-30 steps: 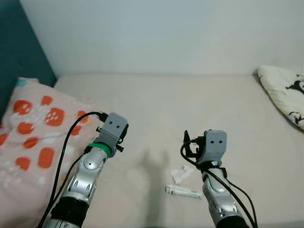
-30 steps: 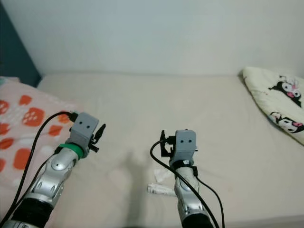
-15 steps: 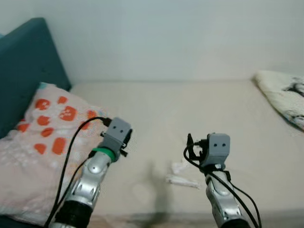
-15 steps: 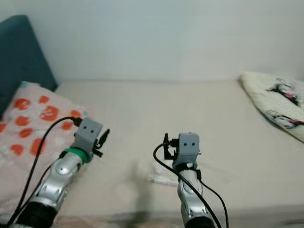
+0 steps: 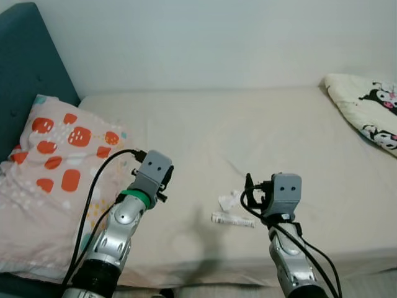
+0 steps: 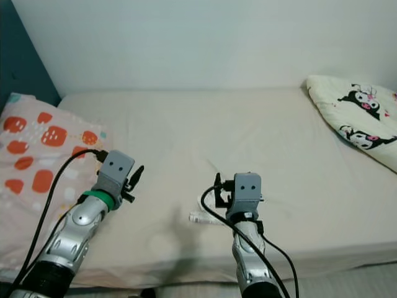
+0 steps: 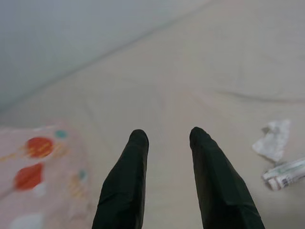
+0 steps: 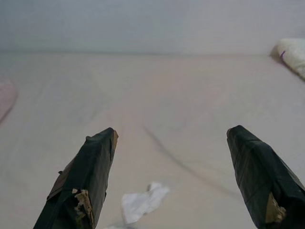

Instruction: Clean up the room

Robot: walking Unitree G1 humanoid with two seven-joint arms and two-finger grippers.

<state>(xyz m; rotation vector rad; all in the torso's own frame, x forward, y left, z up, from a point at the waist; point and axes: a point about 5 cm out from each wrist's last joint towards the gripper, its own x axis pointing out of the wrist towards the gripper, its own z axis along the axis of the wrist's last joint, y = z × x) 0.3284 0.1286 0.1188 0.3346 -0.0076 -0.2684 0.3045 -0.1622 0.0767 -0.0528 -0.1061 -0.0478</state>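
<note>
Above the bed [image 5: 248,136], both arms reach forward, left end effector [image 7: 167,136] narrowly parted, right end effector [image 8: 171,136] wide apart.

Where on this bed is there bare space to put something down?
The wide middle of the bed, between the orange-spotted pillow and the cartoon blanket, is bare up to the wall. It is crowded near the front edge, where a crumpled paper and small tube lie.

Bare bed [image 5: 260,130] between pillow [image 5: 53,161] and blanket [image 5: 366,108].
</note>
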